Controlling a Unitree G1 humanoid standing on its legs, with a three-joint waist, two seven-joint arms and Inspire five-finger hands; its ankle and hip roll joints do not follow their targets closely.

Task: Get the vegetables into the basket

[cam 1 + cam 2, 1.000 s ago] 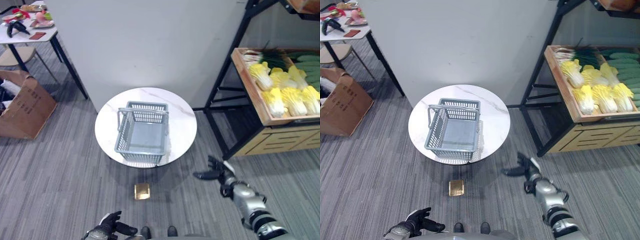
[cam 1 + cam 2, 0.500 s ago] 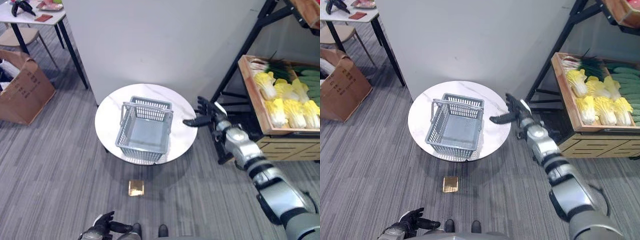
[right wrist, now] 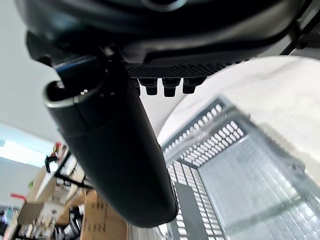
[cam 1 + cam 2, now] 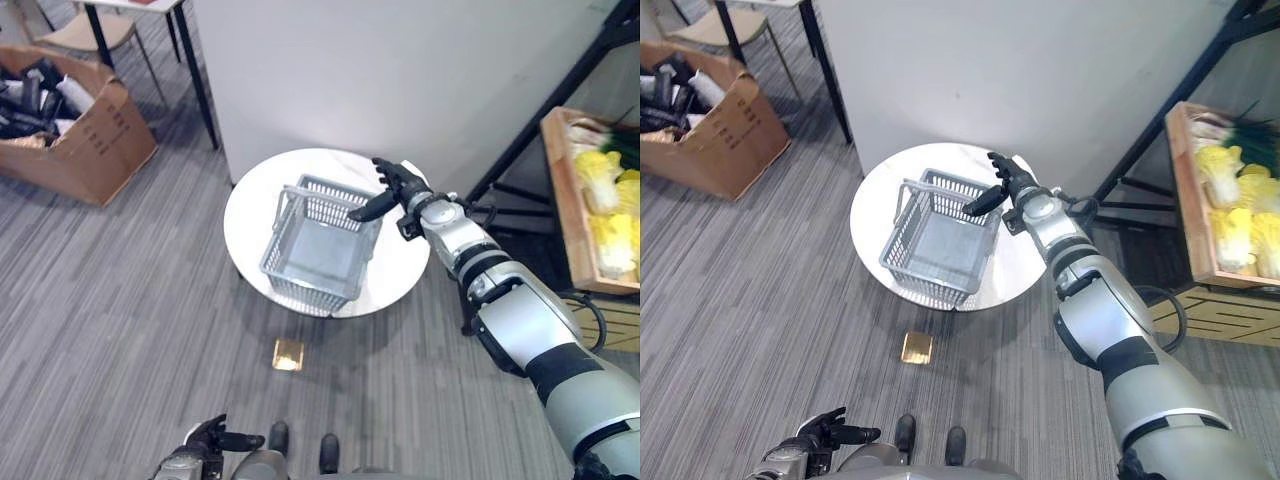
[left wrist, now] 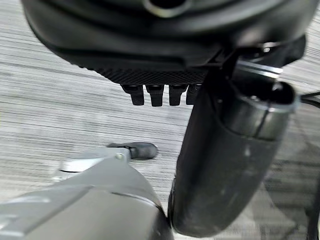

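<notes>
Left eye view: round table (image 4: 395,280) carries the empty grey basket (image 4: 320,245). Vegetables (image 4: 605,215) lie in the rack to the robot's right, well apart. Right hand (image 4: 395,185), fingers spread and holding nothing, hovers over the basket's far right rim and is nearer. Left hand (image 4: 205,440) hangs low, fingers relaxed.

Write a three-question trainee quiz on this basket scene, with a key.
1. True or false: the grey basket holds vegetables.
2. Which hand is above the basket's rim? A. left hand B. right hand
3. Fill in: the basket stands on the round white ____.

Key: 1. False, it is empty; the yellow cabbages lie on the wooden shelf. 2. B, with fingers open, holding nothing. 3. table.
</notes>
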